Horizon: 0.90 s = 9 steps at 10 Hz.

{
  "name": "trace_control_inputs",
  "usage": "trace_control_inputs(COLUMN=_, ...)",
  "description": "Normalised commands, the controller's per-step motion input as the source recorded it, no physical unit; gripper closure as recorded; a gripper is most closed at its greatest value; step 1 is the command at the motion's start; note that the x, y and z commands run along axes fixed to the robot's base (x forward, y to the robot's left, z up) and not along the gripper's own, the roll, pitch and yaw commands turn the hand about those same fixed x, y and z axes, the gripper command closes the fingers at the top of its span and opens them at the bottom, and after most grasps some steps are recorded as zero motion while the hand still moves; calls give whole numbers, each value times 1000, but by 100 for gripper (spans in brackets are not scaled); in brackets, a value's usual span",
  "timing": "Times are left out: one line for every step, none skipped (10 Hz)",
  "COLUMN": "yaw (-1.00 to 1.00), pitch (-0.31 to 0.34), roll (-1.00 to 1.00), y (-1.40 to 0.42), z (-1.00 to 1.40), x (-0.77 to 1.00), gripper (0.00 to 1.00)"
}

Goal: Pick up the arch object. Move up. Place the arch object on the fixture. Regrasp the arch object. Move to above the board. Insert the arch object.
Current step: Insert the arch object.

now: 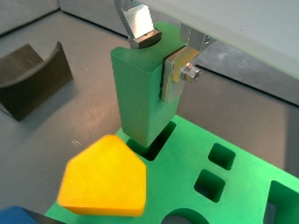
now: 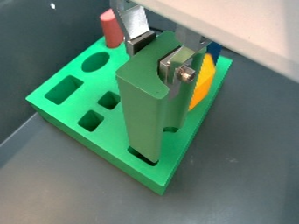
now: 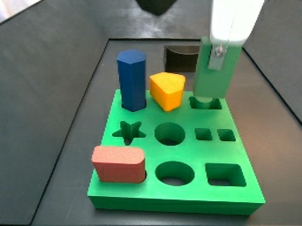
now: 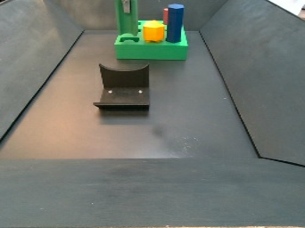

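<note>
**Nearly home: arch object over its slot**

Right then, caught the end effector [image 1: 159, 54] above a rear corner of the board [image 3: 177, 190], clamped on the top of the arch object [image 1: 142, 96]. Saw silver finger plates [image 2: 177, 66] pressed flat against opposite sides of that muted-green block in both wrist views, closed to the block's width and no further. Held upright, lower end still just above the arch-shaped hole [image 1: 158, 144], not yet below the bright green surface in a wrist view [image 2: 143, 157]. Same story in a side view, tall and pale against the board's far edge [image 3: 216, 75].

Spotted company on the board too: yellow rounded block [image 3: 168, 90] just beside the arch object, blue prism [image 3: 131, 71] standing upright beyond it, red block [image 3: 118, 164] seated near a front corner. Left open: star hole [image 3: 130, 132], round holes and square holes.

Found the fixture [image 4: 123, 86] on the dark floor, well apart from the board, curved notch bare, nothing resting on it. Glimpsed it again at the edge of a wrist view [image 1: 31, 74].
</note>
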Motion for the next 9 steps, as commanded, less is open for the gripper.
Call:
trace_control_inputs(yaw=-29, pitch=-74, roll=0, y=-109, z=-317, x=11, gripper=100)
trace_control_inputs(yaw=-20, pitch=0, roll=4, y=-131, z=-271, x=0, gripper=100)
trace_control_inputs(yaw=0, pitch=56, roll=50, y=-111, z=-209, x=-126, gripper=100)
trace_control_inputs(yaw=0, pitch=131, roll=87, y=-117, z=-140, x=-211, gripper=100)
trace_control_inputs(yaw=0, pitch=77, roll=79, y=-89, z=-151, x=-123, gripper=100)
trace_control_inputs(yaw=17, pitch=33, roll=64, y=0, z=-177, x=-20, gripper=100)
trace_control_inputs(yaw=231, pitch=4, roll=120, y=0, z=-137, x=-51, gripper=100)
trace_control_inputs(yaw=349, pitch=0, roll=146, y=20, z=-103, x=-86, gripper=100)
trace_control_inputs(yaw=363, pitch=121, roll=267, y=0, z=0, x=-49, gripper=100)
